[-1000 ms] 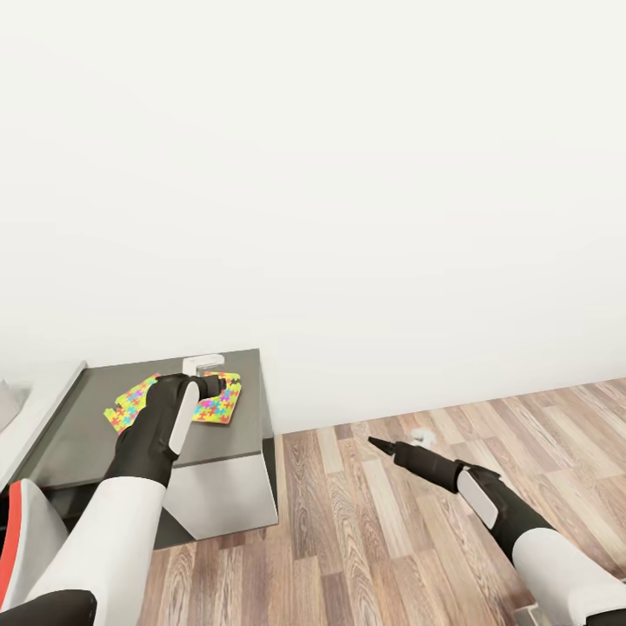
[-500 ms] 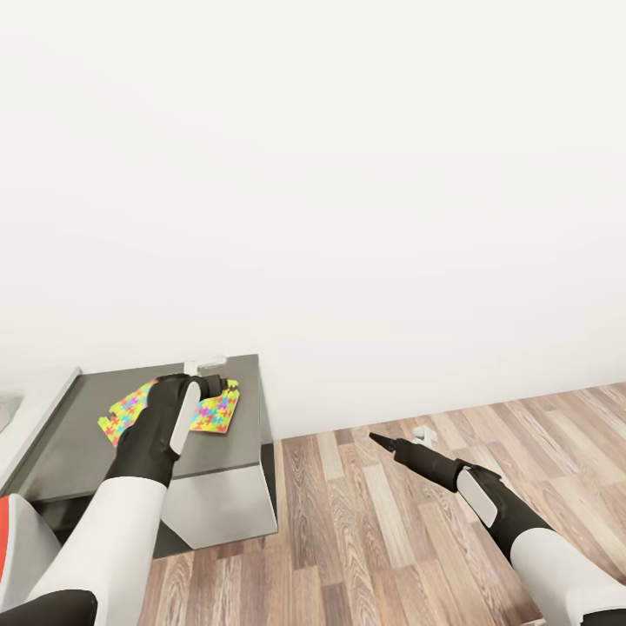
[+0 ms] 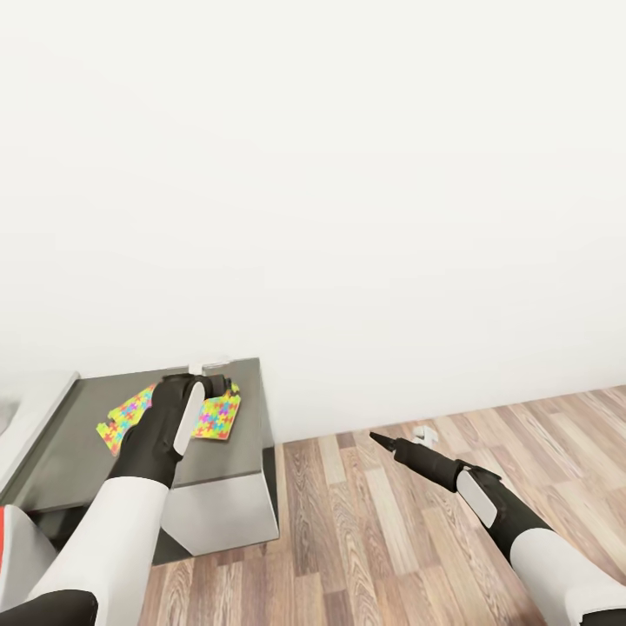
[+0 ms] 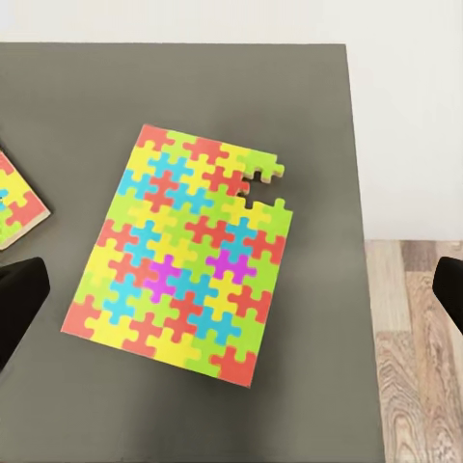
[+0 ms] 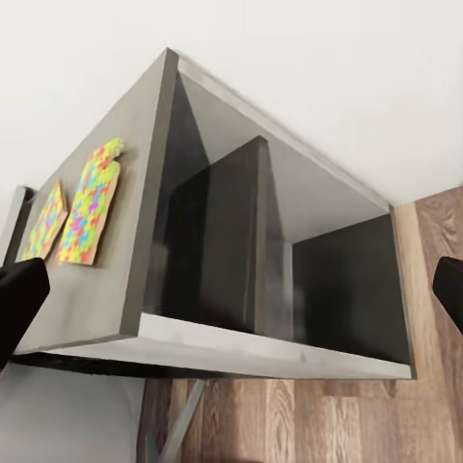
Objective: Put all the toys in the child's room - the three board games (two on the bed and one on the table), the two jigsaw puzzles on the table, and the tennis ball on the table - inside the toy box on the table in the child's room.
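While both grippers stay wide open and empty, two jigsaw puzzles [image 4: 183,258] lie on the dark cabinet top [image 4: 318,116], lower left of the head view.

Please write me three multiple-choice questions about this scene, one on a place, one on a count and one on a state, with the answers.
1. Where do the jigsaw puzzles lie?
A. on the dark grey cabinet top
B. on the wood floor
C. inside the cabinet

2. How many puzzles show on the cabinet?
A. one
B. two
C. four

3. How is the left gripper set?
A. shut on a puzzle
B. open above a puzzle
C. shut on a ball

Answers: 1 A, both lie flat on the grey top. 2 B, two panels show in the right wrist view. 3 B, its fingers stand wide apart either side of the puzzle, touching nothing.
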You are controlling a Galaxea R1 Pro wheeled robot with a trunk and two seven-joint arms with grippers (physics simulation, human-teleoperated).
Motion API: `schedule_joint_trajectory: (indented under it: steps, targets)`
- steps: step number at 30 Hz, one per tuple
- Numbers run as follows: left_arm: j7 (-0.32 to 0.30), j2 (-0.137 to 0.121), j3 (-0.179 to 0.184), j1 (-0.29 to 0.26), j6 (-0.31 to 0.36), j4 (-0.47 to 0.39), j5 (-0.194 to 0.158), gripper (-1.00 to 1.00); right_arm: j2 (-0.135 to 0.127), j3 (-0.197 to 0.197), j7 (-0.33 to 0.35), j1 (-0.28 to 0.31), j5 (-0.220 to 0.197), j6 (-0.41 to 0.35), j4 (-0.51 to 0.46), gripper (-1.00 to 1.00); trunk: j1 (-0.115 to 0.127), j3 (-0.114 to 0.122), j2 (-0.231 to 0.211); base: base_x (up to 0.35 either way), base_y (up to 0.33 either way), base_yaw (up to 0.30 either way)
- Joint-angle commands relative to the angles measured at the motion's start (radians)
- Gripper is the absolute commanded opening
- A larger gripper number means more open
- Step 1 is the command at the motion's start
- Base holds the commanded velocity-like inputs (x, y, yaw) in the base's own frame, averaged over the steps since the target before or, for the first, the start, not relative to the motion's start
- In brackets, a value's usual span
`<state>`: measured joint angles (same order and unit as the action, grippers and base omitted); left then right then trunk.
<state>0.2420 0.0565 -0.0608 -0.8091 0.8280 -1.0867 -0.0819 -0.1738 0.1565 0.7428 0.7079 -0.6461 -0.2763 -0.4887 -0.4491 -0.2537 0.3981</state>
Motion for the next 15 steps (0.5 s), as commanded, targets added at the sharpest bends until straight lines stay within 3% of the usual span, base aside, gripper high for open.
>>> schedule_joint_trajectory:
  steps: [1,11,15]
  targets:
    - [0.006,0.001,-0.001,-0.001,0.003,-0.001,-0.009,1.0,-0.001,0.005,0.0,0.001,-0.011,-0.008,-0.001,1.0,-0.001,-0.002,0.002,0.156,0.065,0.0]
    - [0.006,0.001,-0.001,-0.001,0.003,-0.001,-0.009,1.0,-0.001,0.006,-0.002,0.001,-0.007,-0.007,0.0,1.0,-0.001,-0.002,0.002,0.051,0.018,0.0]
    - [0.006,0.001,-0.001,-0.001,0.001,0.0,-0.008,1.0,0.0,0.007,-0.002,0.001,-0.005,-0.007,0.001,1.0,-0.001,-0.002,0.002,0.171,0.09,0.0]
